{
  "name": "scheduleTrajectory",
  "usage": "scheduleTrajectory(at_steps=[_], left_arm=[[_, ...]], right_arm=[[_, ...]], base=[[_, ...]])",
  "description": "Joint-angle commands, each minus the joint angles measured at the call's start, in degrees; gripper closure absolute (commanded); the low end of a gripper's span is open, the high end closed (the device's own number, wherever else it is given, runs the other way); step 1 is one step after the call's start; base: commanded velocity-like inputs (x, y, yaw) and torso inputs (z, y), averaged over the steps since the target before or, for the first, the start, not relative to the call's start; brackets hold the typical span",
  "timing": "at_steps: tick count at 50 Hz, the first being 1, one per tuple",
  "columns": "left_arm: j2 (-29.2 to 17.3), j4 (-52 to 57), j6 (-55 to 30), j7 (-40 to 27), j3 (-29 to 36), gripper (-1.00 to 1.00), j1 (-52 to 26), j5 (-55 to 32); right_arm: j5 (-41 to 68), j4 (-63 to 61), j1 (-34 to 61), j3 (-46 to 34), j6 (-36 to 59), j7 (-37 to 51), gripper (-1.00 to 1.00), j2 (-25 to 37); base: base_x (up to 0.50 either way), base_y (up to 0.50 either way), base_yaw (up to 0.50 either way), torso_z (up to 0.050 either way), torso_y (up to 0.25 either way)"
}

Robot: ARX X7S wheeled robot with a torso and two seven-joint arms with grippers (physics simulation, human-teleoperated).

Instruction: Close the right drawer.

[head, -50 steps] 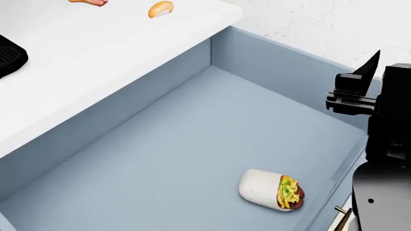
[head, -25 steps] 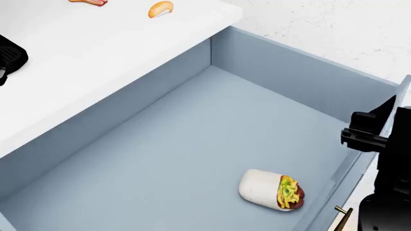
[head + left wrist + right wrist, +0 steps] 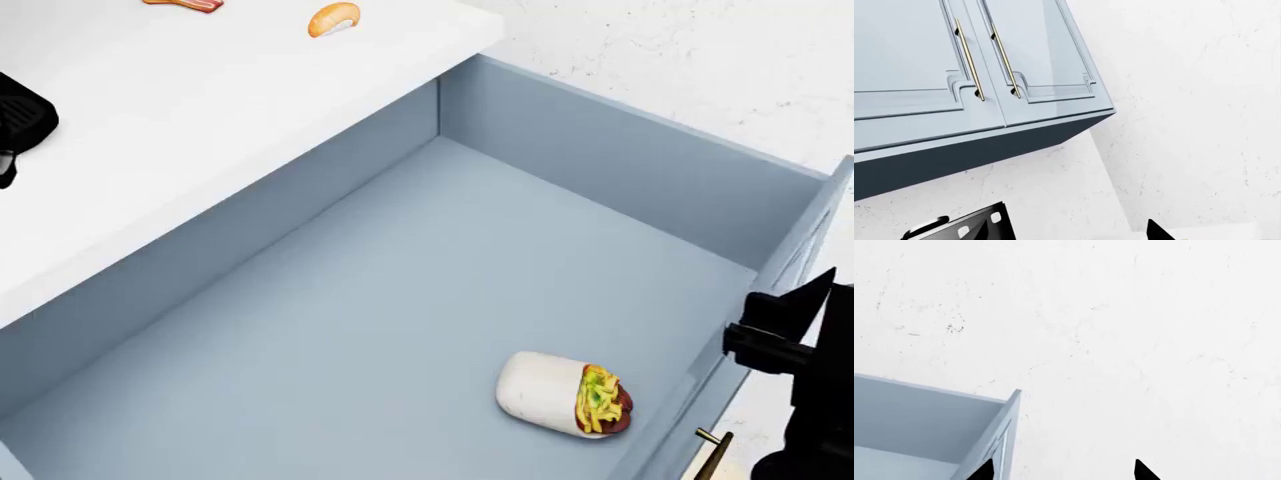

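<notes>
A kitchen: white countertop with food on it, blue-grey wall cabinets with brass handles, white plaster wall

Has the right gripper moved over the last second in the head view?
Yes. The right gripper has dropped down and outward, from over the right drawer interior to beside its front panel. The wrap inside stays put.
</notes>
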Motion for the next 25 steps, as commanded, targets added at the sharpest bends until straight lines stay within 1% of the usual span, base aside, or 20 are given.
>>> scheduleTrajectory(at_steps=[1, 25], left_arm=[[-0.18, 0.46, -0.49, -0.06, -0.05, -1.0, -0.04, -0.21], [-0.07, -0.69, 1.66, -0.59, -0.09, -1.0, 2.3, 0.04]], right_arm=[[-0.2, 3.66, -1.1, -0.22, -2.0, 0.14, -1.0, -0.64], [0.66, 11.16, -4.34, -0.97, -6.6, -1.24, -1.0, -2.73]], base=[[0.0, 0.0, 0.0, 0.0, 0.0], [0.0, 0.0, 0.0, 0.0, 0.0]])
